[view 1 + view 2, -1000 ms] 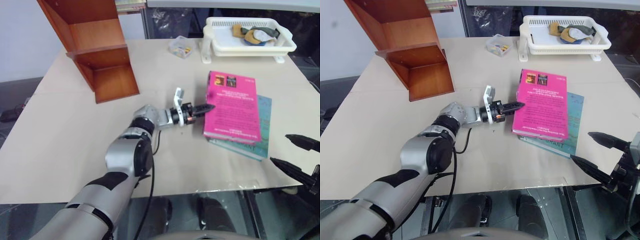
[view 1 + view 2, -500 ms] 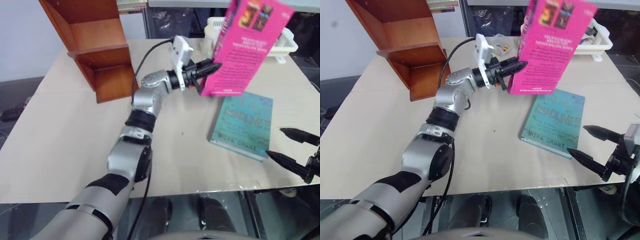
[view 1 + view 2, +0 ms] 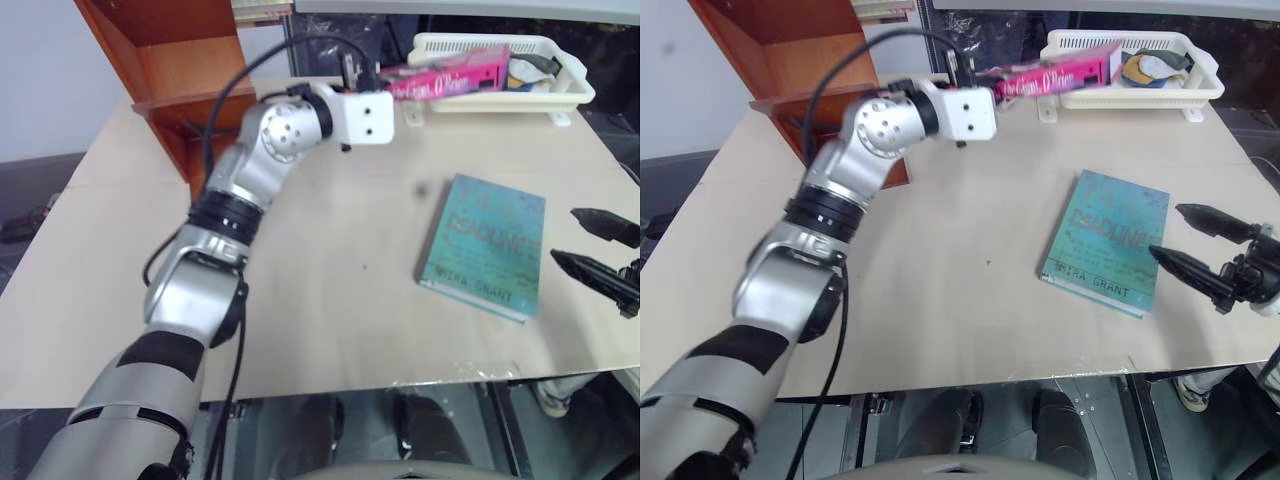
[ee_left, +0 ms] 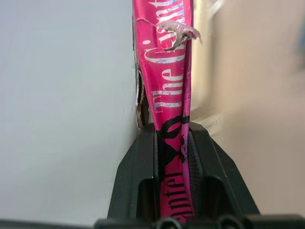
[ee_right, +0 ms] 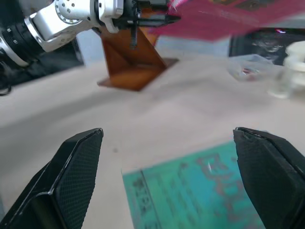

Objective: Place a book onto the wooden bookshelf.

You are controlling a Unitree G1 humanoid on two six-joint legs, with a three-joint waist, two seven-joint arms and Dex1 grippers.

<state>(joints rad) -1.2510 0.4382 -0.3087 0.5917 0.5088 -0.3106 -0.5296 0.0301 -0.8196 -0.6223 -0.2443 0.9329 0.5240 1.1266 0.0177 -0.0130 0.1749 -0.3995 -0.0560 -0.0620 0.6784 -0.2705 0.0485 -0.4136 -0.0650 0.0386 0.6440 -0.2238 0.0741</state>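
While the left gripper (image 4: pixel 172 157) pinched the book (image 3: pixel 445 78) by its spine, the right gripper (image 5: pixel 167 191) was open; it should approach the bookshelf (image 3: pixel 190 90) slowly.

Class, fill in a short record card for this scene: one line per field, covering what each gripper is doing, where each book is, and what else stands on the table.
left gripper: shut on the pink book, held in the air
right gripper: open, holding nothing, beside the teal book
teal book: flat on the table
wooden bookshelf: at the table's far left corner, no book on it yet
white basket tray: far right of table
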